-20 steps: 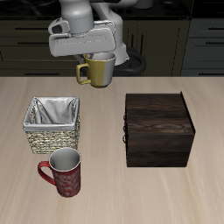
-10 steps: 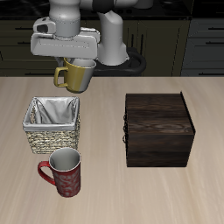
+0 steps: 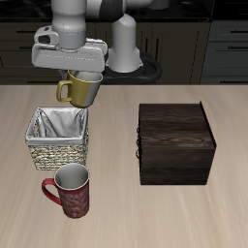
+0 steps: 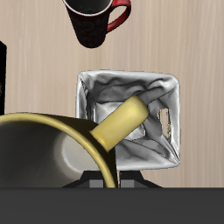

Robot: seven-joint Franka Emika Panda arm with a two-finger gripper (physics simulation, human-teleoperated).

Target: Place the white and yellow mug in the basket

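**Mug in the air, basket not yet squarely beneath**

Exterior view: the gripper [image 3: 81,72] carries the white and yellow mug [image 3: 84,89] clear of the table, above and a little behind the back rim of the basket [image 3: 56,138]. The mug hangs upright, handle pointing away from the dark wooden box [image 3: 175,142]. Released here, it would probably catch the back rim or drop behind the basket, since it does not look centred over the opening. The basket is only a bit wider than the mug, so a small offset on the way down could tip it or shove the light wicker along the table. The dark red patterned mug [image 3: 69,191] stands just in front of the basket, near the table's front edge (close enough to get knocked if the basket slides).

Wrist view: the mug's yellow rim and handle [image 4: 122,128] fill the foreground, with the basket's grey cloth lining [image 4: 131,98] beyond and the red mug [image 4: 96,21] farther off. The handle juts across the opening and could snag the rim on descent. The fingertips show at the bottom beside the mug, and it hangs off the table, so I judge them clamped on its rim.
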